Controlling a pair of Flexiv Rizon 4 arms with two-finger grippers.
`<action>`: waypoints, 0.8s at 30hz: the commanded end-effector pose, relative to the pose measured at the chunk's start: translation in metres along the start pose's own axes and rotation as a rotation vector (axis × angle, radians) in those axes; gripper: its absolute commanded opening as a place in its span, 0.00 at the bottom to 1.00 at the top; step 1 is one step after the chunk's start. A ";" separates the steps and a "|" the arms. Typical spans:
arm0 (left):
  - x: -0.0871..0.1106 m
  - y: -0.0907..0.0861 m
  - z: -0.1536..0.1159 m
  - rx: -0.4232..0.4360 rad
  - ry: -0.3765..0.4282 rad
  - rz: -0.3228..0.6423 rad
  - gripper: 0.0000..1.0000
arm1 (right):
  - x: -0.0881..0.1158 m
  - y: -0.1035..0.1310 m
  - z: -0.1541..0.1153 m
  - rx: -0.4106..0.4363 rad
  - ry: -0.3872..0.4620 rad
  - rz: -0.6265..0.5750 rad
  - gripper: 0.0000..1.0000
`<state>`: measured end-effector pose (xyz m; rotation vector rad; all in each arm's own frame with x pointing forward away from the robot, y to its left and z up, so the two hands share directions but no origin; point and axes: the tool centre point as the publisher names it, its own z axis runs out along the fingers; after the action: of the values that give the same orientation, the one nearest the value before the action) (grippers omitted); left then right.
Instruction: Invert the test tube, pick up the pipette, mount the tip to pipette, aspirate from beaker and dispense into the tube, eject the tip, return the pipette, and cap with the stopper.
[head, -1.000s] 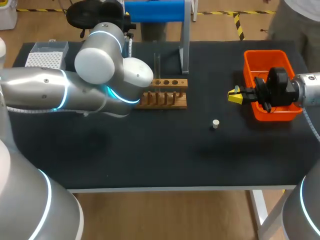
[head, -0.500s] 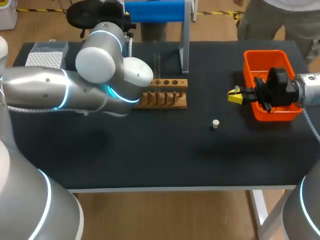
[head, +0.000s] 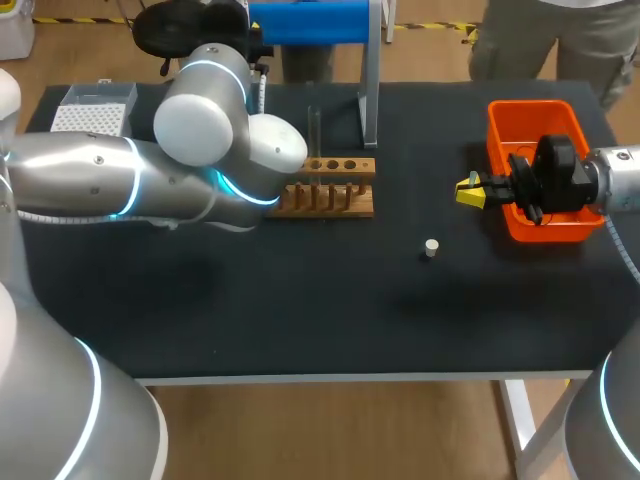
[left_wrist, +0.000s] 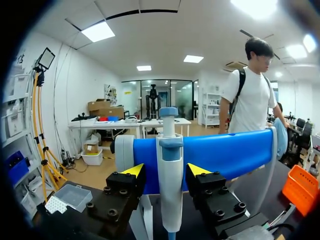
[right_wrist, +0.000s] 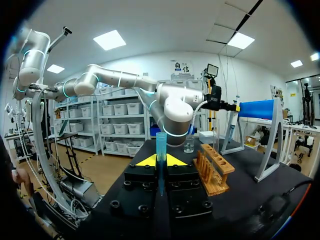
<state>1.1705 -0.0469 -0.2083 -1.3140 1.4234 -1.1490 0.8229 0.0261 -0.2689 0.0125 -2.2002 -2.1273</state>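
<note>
On the blue stand (left_wrist: 225, 155) the pipette (left_wrist: 170, 190) hangs between the parted fingers of the left gripper (left_wrist: 166, 171), apparently lined up for grasping, while the right gripper (right_wrist: 160, 161) beside the orange bin (head: 535, 112) pinches a bluish pipette tip upright, likely awaiting mounting on the pipette.

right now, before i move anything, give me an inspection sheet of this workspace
surface: black table, no spills seen
job's things: test tube upright in the wooden rack; beaker beside the rack; stopper loose on the table; pipette hanging on its blue stand; tip box; orange bin
clutter: nothing seen
grippers: left tool open, pipette between its fingers; right tool shut on a blue tip
cables: black cable at the right tool
surroundings: person standing behind the far edge of the table, near the orange bin
</note>
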 end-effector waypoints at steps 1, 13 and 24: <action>0.001 0.004 0.006 0.009 -0.004 -0.003 0.49 | 0.001 0.001 -0.001 0.003 -0.001 0.000 0.00; 0.001 0.005 0.006 0.004 -0.009 -0.009 0.45 | 0.001 0.001 -0.001 0.003 -0.001 0.000 0.00; 0.001 0.005 0.007 0.002 -0.008 -0.010 0.00 | 0.001 0.001 -0.001 0.003 -0.001 0.000 0.00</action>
<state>1.1725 -0.0460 -0.2117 -1.3265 1.4193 -1.1484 0.8229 0.0261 -0.2689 0.0125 -2.2002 -2.1273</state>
